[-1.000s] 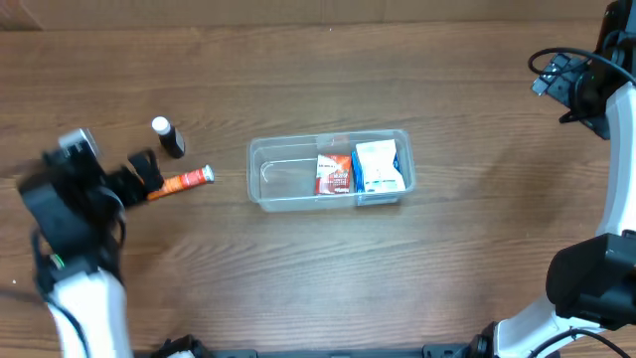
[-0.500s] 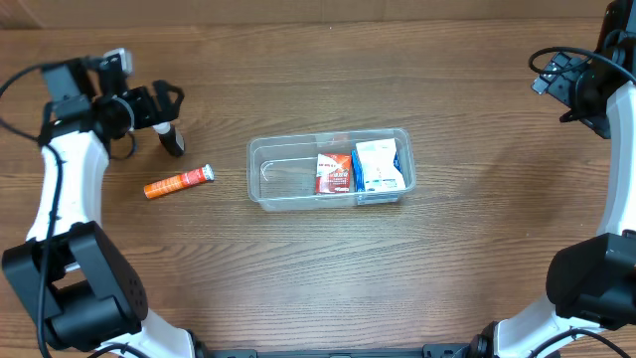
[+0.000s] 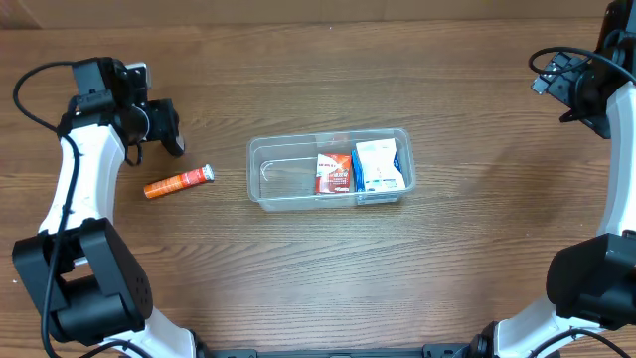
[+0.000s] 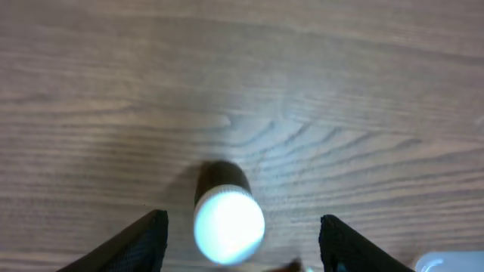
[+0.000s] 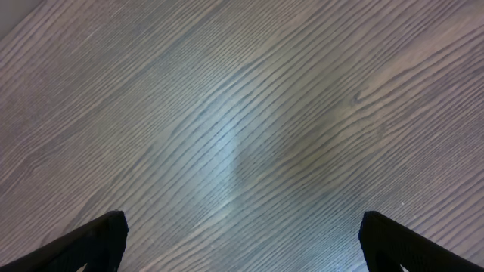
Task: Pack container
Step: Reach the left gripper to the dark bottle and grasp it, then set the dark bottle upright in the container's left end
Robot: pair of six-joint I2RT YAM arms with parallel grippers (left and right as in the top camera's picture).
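Observation:
The clear plastic container (image 3: pixel 281 177) lies mid-table and holds a red-and-white box (image 3: pixel 335 173) and a blue-and-white box (image 3: pixel 381 165) in its right half. A dark bottle (image 3: pixel 176 146) stands to the far left, mostly hidden under my left gripper (image 3: pixel 163 127). In the left wrist view its white cap (image 4: pixel 229 225) sits between the open fingers of the left gripper (image 4: pixel 242 245), untouched. An orange tube (image 3: pixel 179 182) lies just below the bottle. My right gripper (image 3: pixel 562 84) is open and empty at the far right, over bare wood (image 5: pixel 242 242).
The table is brown wood. The left half of the container is unfilled. A black cable loops behind the left arm (image 3: pixel 30 94) near the table's left edge.
My left arm has swung from the orange tube up and back to the dark bottle, and its open gripper now hangs over the bottle. The right arm and container have not moved.

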